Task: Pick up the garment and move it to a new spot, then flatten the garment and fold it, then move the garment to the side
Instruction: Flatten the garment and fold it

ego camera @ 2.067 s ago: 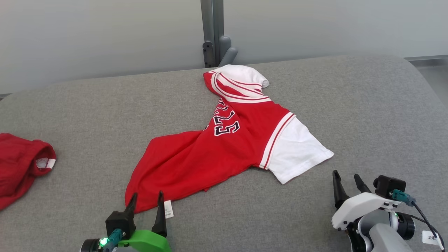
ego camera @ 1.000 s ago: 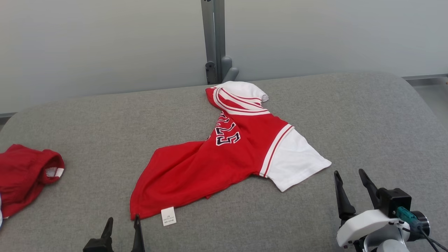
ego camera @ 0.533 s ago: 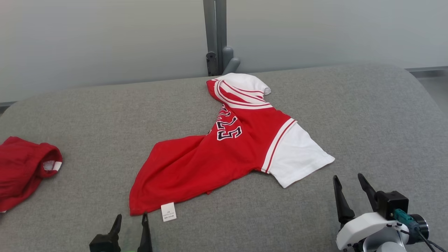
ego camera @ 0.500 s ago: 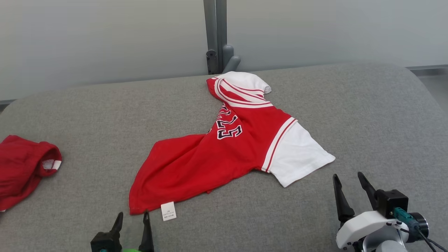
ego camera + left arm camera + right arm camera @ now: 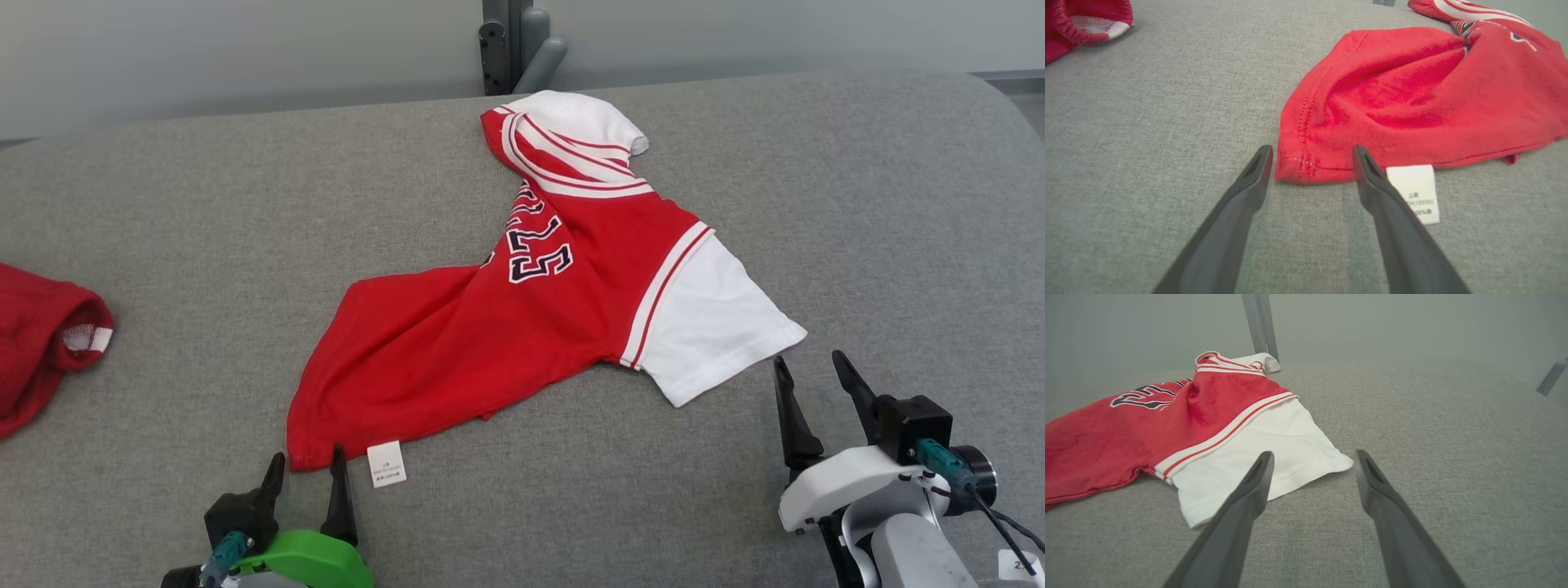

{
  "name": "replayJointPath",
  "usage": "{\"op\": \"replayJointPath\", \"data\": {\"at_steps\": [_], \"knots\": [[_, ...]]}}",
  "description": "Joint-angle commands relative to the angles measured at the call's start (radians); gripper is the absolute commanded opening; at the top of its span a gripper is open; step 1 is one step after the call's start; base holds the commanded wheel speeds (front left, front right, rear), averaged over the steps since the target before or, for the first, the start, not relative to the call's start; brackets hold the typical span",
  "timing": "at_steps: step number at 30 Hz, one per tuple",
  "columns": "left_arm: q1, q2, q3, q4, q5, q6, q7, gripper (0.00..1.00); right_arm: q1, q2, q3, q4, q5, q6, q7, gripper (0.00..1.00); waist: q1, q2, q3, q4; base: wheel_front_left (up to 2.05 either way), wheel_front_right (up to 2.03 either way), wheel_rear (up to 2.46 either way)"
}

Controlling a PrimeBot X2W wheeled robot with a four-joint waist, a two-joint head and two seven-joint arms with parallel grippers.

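Note:
The garment (image 5: 522, 318) is a red jersey with white sleeves and dark numbers, lying rumpled across the middle of the grey padded table (image 5: 857, 212). Its red hem corner (image 5: 1294, 167) and a white care label (image 5: 1414, 192) point toward me. My left gripper (image 5: 306, 467) is open, its fingertips on either side of that hem corner just short of the cloth. My right gripper (image 5: 807, 367) is open too, hovering just in front of the white sleeve (image 5: 1274, 449) at the near right. Neither gripper holds anything.
A second red cloth item (image 5: 41, 351) with a white tag lies at the table's left edge, also seen in the left wrist view (image 5: 1081, 24). A grey post with a bracket (image 5: 510, 41) stands behind the table's far edge. Bare grey surface stretches right of the jersey.
The head camera tilted down, so the whole scene shifted up. My left gripper has come forward to the jersey's hem corner; the right gripper stayed near the white sleeve. The jersey lies unmoved.

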Motion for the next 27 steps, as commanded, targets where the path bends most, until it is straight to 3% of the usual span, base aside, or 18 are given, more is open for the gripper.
{"op": "replayJointPath", "data": {"at_steps": [1, 8, 9, 10, 11, 12, 27], "knots": [[-0.019, 0.004, 0.002, 0.004, 0.002, 0.001, 0.0, 1.0, -0.011, -0.004, -0.003, -0.003, -0.006, 0.0, -0.003, 1.0, 0.0, 0.0, 0.028, 0.004, 0.0, 0.0, 0.0], [-0.046, 0.004, -0.002, 0.033, -0.025, -0.002, 0.0, 1.0, -0.032, -0.004, -0.009, 0.001, -0.005, 0.0, -0.003, 1.0, 0.0, 0.0, 0.052, 0.008, 0.0, 0.0, 0.0], [-0.048, 0.004, -0.003, 0.031, -0.028, -0.004, 0.0, 0.83, -0.034, -0.004, -0.009, 0.002, -0.004, 0.0, -0.003, 1.0, 0.0, 0.0, 0.054, 0.008, 0.0, 0.0, 0.0], [-0.051, 0.004, -0.005, 0.028, -0.024, -0.006, 0.0, 0.45, -0.036, -0.004, -0.009, 0.003, -0.004, 0.0, -0.003, 1.0, 0.0, 0.0, 0.057, 0.008, 0.0, 0.0, 0.0], [-0.053, 0.004, -0.006, 0.025, -0.02, -0.007, 0.0, 0.31, -0.039, -0.004, -0.009, 0.004, -0.005, 0.0, -0.003, 1.0, 0.0, 0.0, 0.061, 0.007, 0.0, 0.0, 0.0], [-0.059, 0.004, -0.005, 0.019, -0.017, -0.01, 0.0, 0.0, -0.043, -0.004, -0.011, 0.007, -0.005, 0.0, -0.003, 1.0, 0.0, 0.0, 0.068, 0.006, 0.0, 0.0, 0.0], [-0.093, 0.004, -0.009, 0.014, 0.028, -0.018, 0.001, 0.0, -0.161, -0.003, -0.097, 0.139, -0.032, 0.0, -0.003, 1.0, 0.0, 0.0, 0.13, 0.036, 0.0, 0.0, 0.0]]}}
